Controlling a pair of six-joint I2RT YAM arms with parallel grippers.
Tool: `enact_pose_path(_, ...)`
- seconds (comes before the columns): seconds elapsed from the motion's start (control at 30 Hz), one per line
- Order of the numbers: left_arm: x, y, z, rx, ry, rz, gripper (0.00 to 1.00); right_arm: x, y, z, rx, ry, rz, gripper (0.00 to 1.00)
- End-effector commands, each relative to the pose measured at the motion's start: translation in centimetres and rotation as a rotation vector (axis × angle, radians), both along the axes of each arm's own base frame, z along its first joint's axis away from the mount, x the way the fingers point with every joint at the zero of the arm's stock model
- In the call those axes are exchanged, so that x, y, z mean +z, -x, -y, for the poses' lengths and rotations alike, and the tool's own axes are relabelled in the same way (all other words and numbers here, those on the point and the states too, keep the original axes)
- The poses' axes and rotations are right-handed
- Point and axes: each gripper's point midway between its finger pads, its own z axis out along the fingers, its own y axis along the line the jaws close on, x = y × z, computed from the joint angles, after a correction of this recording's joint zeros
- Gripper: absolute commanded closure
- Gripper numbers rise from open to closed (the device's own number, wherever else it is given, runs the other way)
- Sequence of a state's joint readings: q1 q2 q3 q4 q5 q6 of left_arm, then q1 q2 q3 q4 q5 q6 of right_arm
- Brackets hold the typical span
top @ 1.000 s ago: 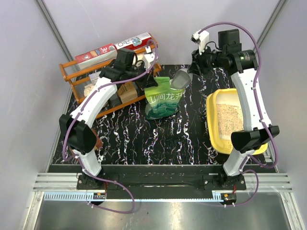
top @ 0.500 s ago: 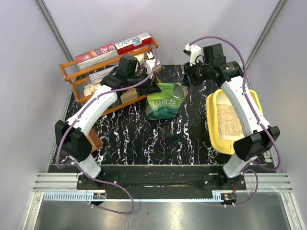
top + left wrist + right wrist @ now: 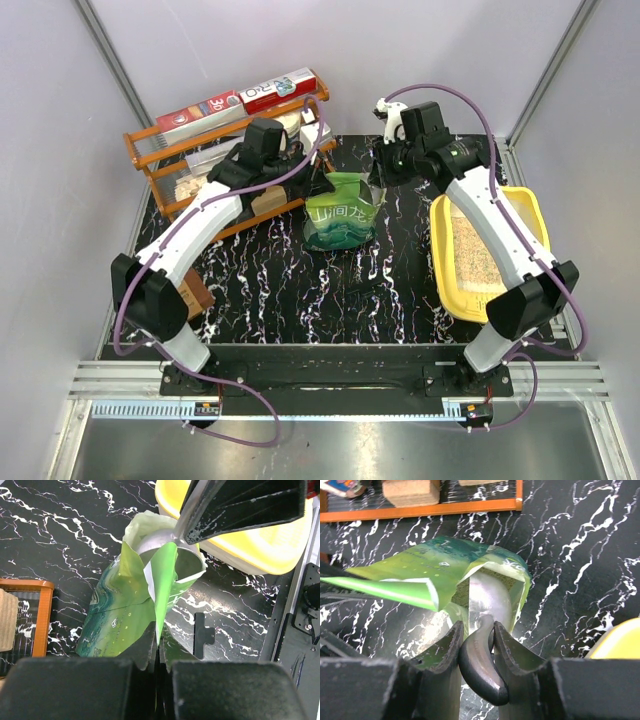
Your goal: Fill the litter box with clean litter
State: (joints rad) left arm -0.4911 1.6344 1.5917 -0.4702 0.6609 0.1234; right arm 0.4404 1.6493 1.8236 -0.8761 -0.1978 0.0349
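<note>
Marbled table (image 3: 260,290), orange rack (image 3: 420,510) behind: left jaws pinch green pouch (image 3: 120,610), right jaws clamp grey scoop (image 3: 480,665).

Green pouch (image 3: 340,215) between left hand (image 3: 322,176) and right hand (image 3: 384,168); litter box (image 3: 447,290) at right holds litter (image 3: 470,250).

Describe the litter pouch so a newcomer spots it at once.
On the black marbled table, look between the orange rack at back left and the yellow litter box at right. The pouch sits there, top open: the only green thing, with white characters.
</note>
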Motion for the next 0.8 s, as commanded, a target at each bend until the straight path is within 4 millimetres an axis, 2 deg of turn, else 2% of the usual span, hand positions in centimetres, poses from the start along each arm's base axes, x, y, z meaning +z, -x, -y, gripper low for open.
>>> enact_pose_path(0.0,8.2,0.9,0.8,-0.031,0.167,0.213,1.00,1.9,-1.8,0.8,-0.131,0.025,0.086,1.00)
enact_pose_path(0.13,8.5,1.1,1.0,-0.029,0.193,0.197,1.00,2.6,-2.7,0.8,-0.177,0.114,0.160,1.00)
enact_pose_path(0.2,8.9,1.1,1.2,-0.029,0.210,0.196,1.00,2.3,-2.8,0.7,-0.183,0.133,0.162,1.00)
enact_pose_path(0.3,8.8,1.2,1.4,-0.029,0.220,0.193,1.00,0.8,-3.1,0.8,-0.203,0.159,0.137,1.00)
enact_pose_path(0.33,8.8,1.2,1.4,-0.029,0.223,0.194,1.00,-0.5,-3.1,0.9,-0.207,0.171,0.116,1.00)
enact_pose_path(0.53,9.1,1.3,1.3,-0.030,0.235,0.212,1.00,-4.7,-2.6,0.3,-0.210,0.174,0.015,1.00)
enact_pose_path(0.77,8.6,1.1,1.3,-0.029,0.218,0.218,1.00,-7.7,-1.7,-1.2,-0.166,0.131,-0.078,1.00)
